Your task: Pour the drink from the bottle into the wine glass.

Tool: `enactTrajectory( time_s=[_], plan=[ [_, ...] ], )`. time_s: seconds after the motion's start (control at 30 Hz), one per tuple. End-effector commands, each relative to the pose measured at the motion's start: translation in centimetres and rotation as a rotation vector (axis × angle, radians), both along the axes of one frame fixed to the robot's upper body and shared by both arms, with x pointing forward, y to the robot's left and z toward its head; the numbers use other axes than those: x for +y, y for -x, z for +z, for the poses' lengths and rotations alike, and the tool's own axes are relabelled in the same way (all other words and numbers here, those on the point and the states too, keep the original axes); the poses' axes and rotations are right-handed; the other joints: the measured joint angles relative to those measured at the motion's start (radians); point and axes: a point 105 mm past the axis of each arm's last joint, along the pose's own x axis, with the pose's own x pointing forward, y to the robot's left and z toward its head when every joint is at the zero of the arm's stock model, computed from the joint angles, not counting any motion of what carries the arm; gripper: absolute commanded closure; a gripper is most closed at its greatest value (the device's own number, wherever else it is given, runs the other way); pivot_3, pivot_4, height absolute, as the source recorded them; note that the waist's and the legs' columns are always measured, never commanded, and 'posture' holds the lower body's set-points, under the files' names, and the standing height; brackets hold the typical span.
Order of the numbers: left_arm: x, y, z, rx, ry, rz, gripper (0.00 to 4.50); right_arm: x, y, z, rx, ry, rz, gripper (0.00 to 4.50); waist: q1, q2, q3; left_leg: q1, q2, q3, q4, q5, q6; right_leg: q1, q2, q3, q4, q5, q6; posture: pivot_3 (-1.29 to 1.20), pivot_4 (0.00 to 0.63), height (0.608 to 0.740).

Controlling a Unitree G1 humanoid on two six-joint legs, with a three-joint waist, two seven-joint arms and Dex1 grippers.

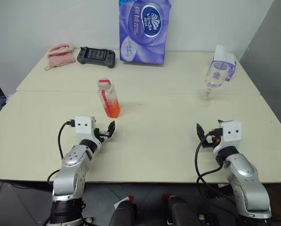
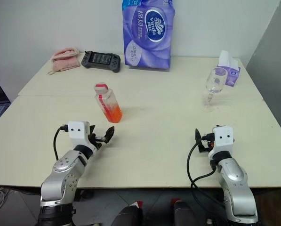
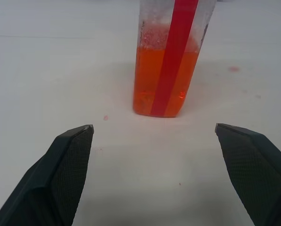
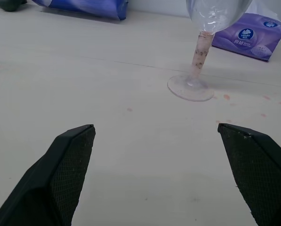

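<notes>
The bottle (image 1: 108,98) stands upright on the table's left half, with a red stripe down its side and the orange-red drink (image 1: 113,109) filling its lower part. My left gripper (image 1: 108,131) is open just short of it, and the bottle (image 3: 168,70) stands ahead between the spread fingertips, untouched. The wine glass (image 1: 214,80) stands upright at the far right with nothing in its bowl. My right gripper (image 1: 210,133) hovers open well in front of it. The right wrist view shows the glass's stem and foot (image 4: 200,52) a good way ahead of that gripper (image 4: 156,127).
A tall purple tissue pack (image 1: 144,30) stands at the back centre. To its left lie a black game controller (image 1: 96,56) and a pink cloth (image 1: 60,55). A purple tissue box (image 1: 225,63) sits behind the glass. A seam (image 1: 154,92) crosses the tabletop.
</notes>
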Motion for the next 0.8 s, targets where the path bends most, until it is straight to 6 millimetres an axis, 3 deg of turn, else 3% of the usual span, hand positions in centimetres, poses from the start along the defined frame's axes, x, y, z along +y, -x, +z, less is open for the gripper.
enactTrajectory(
  time_s=[0.03,0.8],
  plan=[
    [-0.29,0.26,2.04,-0.085,0.009,-0.018,0.13,0.22,0.12,2.18,-0.089,-0.002,0.003,0.00,0.000,0.000,0.000,0.000,0.000,0.000,0.000,0.000,0.000,0.000,0.000,0.000,0.000,0.000,0.000,0.00,0.150,0.740],
    [-0.39,0.22,2.62,-0.101,0.049,-0.023,0.13,0.29,0.03,2.22,-0.087,0.004,0.013,0.00,0.000,0.000,0.000,0.000,0.000,0.000,0.000,0.000,0.000,0.000,0.000,0.000,0.000,0.000,0.000,0.00,0.150,0.740]
  ],
)
